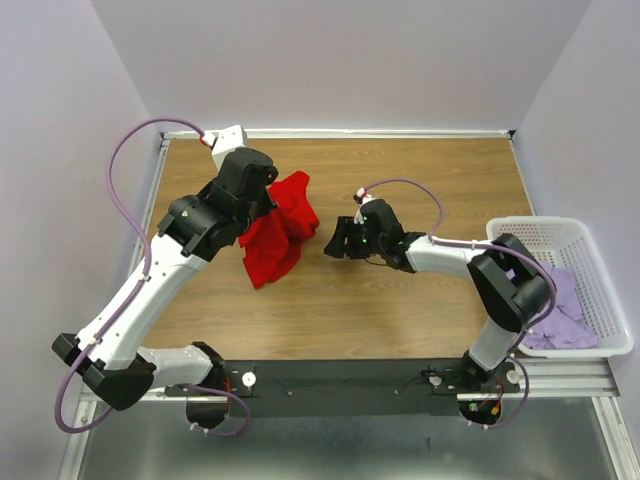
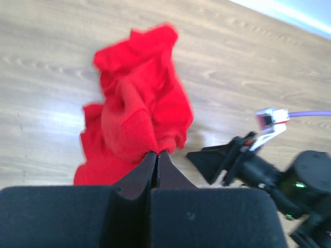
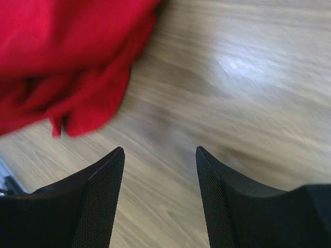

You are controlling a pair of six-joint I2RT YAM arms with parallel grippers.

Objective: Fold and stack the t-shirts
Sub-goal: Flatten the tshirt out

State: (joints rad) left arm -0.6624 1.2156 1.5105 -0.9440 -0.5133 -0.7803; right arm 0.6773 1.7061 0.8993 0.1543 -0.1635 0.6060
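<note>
The bright red cloth t-shirt (image 1: 282, 228) lies crumpled on the wooden table (image 1: 430, 180), well apart from the white plastic lattice basket (image 1: 548, 223) at the table's right edge. It is bunched rather than spread, and no fold shows in it. The left gripper (image 2: 156, 154) has its jaws pressed together on a pinch of the red cloth, which appears partly lifted. The right gripper (image 3: 160, 155), between the basket and the red shirt, stands partly open and holds nothing, just beside the shirt's edge. The pale lilac t-shirts (image 1: 565, 305) sit heaped inside the basket. By my judgement the task is barely begun: every shirt is left to flatten, fold and stack.
</note>
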